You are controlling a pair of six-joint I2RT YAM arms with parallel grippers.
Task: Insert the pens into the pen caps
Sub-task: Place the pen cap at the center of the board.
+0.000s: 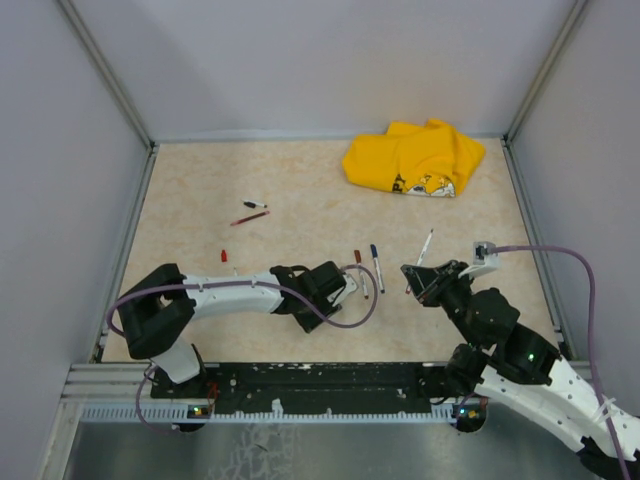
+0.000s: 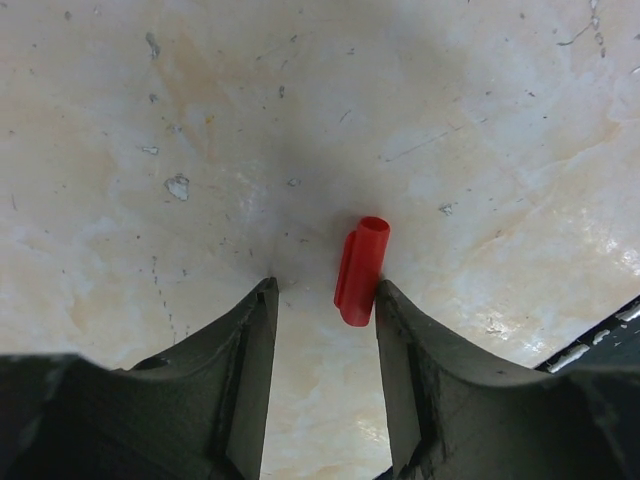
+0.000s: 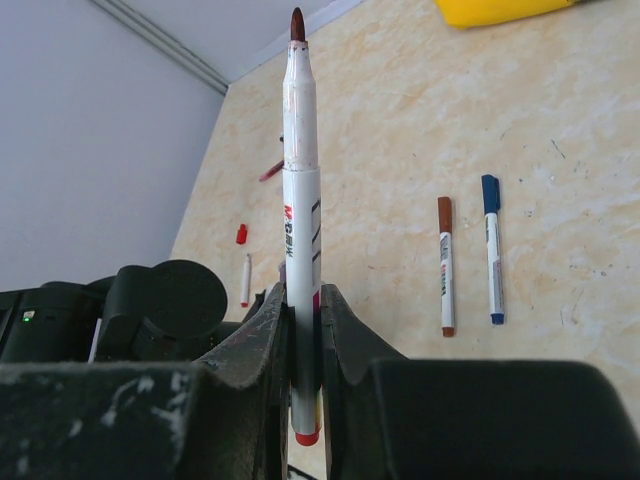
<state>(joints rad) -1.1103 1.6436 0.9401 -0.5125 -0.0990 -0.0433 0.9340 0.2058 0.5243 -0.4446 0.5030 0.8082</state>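
Note:
My left gripper (image 2: 322,295) is open and low over the table. A short red pen cap (image 2: 362,270) lies flat beside the tip of its right finger (image 2: 400,330), just ahead of the gap between the jaws. My right gripper (image 3: 303,320) is shut on a white pen (image 3: 300,190) with a red rear end. The pen's uncapped dark red tip points away from the wrist. In the top view the left gripper (image 1: 352,284) and the right gripper (image 1: 420,278) sit near each other at mid-table. The held pen (image 1: 427,245) sticks out toward the back.
A brown-capped pen (image 1: 357,265) and a blue-capped pen (image 1: 376,268) lie between the grippers, also in the right wrist view (image 3: 445,265) (image 3: 491,250). A loose red cap (image 1: 224,255) lies left. Two more pens (image 1: 250,211) lie farther back left. A yellow cloth (image 1: 415,158) lies at the back right.

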